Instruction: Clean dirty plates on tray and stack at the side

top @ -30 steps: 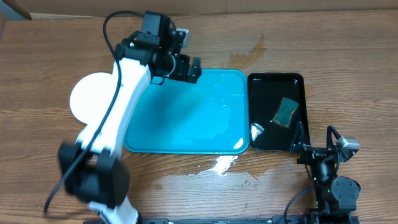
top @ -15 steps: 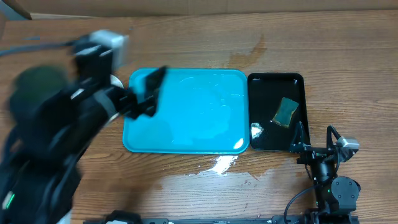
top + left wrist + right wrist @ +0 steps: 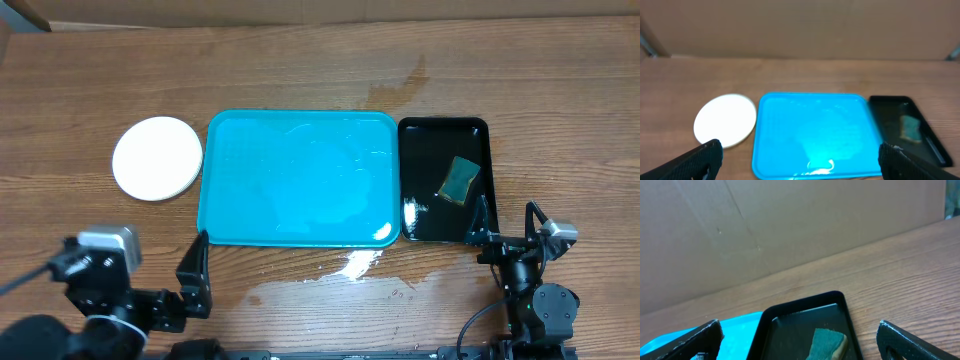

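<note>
The turquoise tray lies mid-table, wet and with no plate on it. White plates sit stacked on the bare wood just left of it, top face clean. My left gripper is raised well above the table, by the tray's near-left corner, open and holding nothing. In the left wrist view the gripper frames the tray, with the plates to the left. My right gripper rests at the near right, open and empty. In its own view the gripper faces the black tray.
A narrow black tray lies right of the turquoise one, with a green sponge and a small white patch of glare in it. Water is pooled on the wood in front of the tray. A cardboard wall closes the far side.
The left arm has swung back from the tray's far-left corner to its near-left corner, uncovering the stacked plates. The right arm has not moved.
</note>
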Motion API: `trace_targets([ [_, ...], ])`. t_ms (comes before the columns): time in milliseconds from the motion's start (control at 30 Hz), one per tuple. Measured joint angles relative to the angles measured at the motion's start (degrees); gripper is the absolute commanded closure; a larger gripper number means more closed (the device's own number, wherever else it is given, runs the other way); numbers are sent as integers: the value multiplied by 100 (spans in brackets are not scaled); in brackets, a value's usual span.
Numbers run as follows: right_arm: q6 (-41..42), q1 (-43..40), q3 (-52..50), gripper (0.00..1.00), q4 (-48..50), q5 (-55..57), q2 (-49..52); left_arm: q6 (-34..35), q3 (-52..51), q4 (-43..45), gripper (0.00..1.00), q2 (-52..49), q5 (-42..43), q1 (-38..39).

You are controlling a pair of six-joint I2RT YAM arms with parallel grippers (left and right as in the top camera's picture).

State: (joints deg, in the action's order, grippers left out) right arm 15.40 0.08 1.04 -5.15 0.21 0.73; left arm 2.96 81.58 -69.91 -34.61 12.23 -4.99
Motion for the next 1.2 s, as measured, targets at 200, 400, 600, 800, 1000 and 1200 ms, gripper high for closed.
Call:
trace_targets([
  [200,-2,2,0,0,-2,0,0,2,-1829,1270,0,1075,-52,-341],
  [400,0,0,0,0,0,-2,0,61,-3991,4876,0,2363,184,-374],
  [600,0,0,0,0,-2,0,0,501,-5759,8070,0,3165,321,-374],
  [800,0,0,0,0,-2,-2,0,901,-7031,9304,0,3362,332,-374],
  [1000,2,0,2,0,-2,-2,0,1255,-7659,9344,0,3364,79,-293],
  [1200,0,0,0,0,0,0,0,1397,-8056,9095,0,3366,-352,-127],
])
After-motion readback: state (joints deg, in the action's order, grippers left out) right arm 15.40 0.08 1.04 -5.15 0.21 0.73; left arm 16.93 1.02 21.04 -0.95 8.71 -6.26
